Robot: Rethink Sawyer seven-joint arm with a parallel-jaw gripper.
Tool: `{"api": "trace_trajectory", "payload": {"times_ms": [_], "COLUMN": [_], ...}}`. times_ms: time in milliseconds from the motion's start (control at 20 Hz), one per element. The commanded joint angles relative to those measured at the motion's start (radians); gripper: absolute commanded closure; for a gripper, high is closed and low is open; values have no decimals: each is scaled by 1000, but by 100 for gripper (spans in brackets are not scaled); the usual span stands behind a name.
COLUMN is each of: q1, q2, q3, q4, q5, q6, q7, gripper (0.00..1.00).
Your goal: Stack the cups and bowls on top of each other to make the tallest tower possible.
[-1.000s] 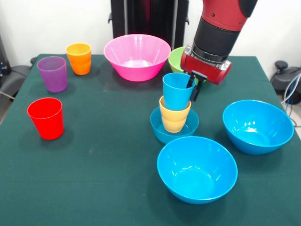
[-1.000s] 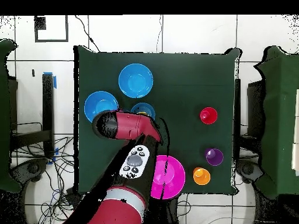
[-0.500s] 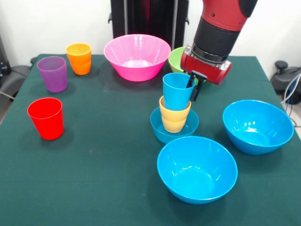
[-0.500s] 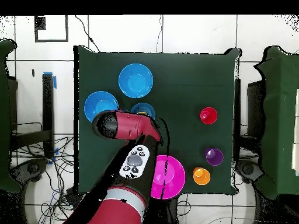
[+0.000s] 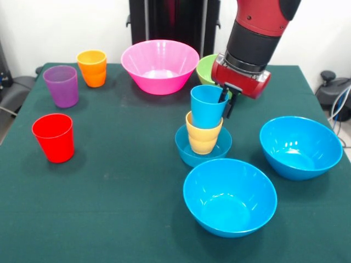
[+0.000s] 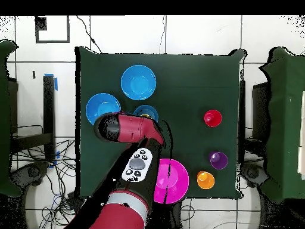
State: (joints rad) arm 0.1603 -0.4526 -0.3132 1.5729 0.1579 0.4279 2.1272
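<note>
the tower [image 5: 204,131] consists of a small shallow blue bowl [image 5: 189,150] as base, a yellow-orange cup [image 5: 203,137] standing in it, and a light blue cup [image 5: 207,107] nested in the yellow-orange one. all three are glossy plastic with mouths facing up; the long axis of the column is vertical, with the top cup leaning slightly. the tower stands near the middle of the green bench [image 5: 120,186], between the pink bowl [image 5: 159,66] behind it and a large blue bowl [image 5: 230,195] in front, with a second large blue bowl [image 5: 300,147] to one side. the jaws [image 5: 225,102] are clamped on the rim of the light blue cup, one finger inside and one outside, on the side toward the second large blue bowl. the orange cup [image 5: 92,68], purple cup [image 5: 61,85] and red cup [image 5: 53,137] stand well apart from the tower.
</note>
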Motion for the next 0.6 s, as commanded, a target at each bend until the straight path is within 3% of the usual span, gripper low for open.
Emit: {"api": "trace_trajectory", "payload": {"times_ms": [50, 600], "q1": [-41, -39], "q2": [33, 38], "q3": [151, 142], "q4": [-63, -106], "q5": [-44, -95], "q6": [39, 68], "q7": [-9, -53], "gripper": [100, 100]}}
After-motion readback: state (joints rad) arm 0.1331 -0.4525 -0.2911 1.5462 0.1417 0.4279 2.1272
